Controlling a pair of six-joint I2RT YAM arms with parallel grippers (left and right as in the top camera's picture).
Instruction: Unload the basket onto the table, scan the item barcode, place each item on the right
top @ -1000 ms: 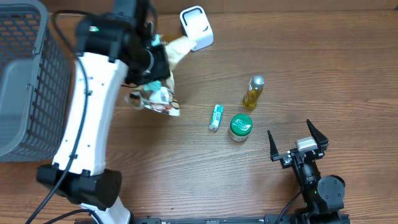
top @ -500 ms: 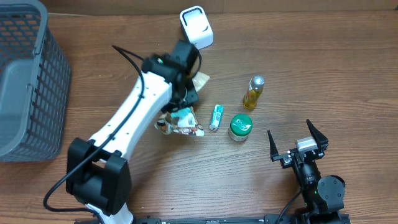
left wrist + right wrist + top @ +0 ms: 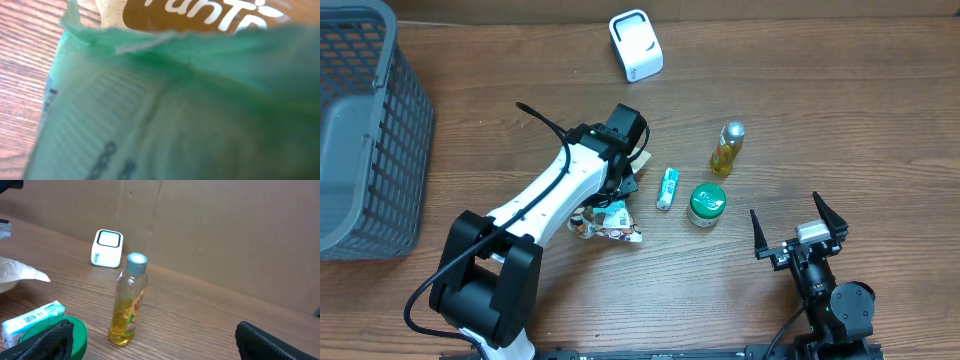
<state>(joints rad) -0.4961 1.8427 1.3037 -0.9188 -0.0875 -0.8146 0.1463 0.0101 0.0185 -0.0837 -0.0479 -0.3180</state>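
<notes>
A crinkled snack packet (image 3: 608,222) with a printed pattern hangs low over the table at centre, and my left gripper (image 3: 617,188) is shut on its upper end. In the left wrist view the packet (image 3: 165,100) fills the frame as blurred green film with a brown band of white letters; the fingers are hidden behind it. The white box-shaped scanner (image 3: 636,45) stands at the back edge, well away from the packet, and also shows as the scanner (image 3: 106,248) in the right wrist view. My right gripper (image 3: 798,236) rests open at the near right, holding nothing.
A small bottle of yellow oil (image 3: 726,148) stands right of centre, with a green-lidded jar (image 3: 706,204) and a teal tube (image 3: 667,188) beside it. A grey mesh basket (image 3: 360,130) fills the left edge. A brown cardboard wall (image 3: 225,230) backs the table.
My left arm has swung away from the scanner, down and toward the near side, carrying the packet to a spot low over the table beside the teal tube. The right arm has not moved.
</notes>
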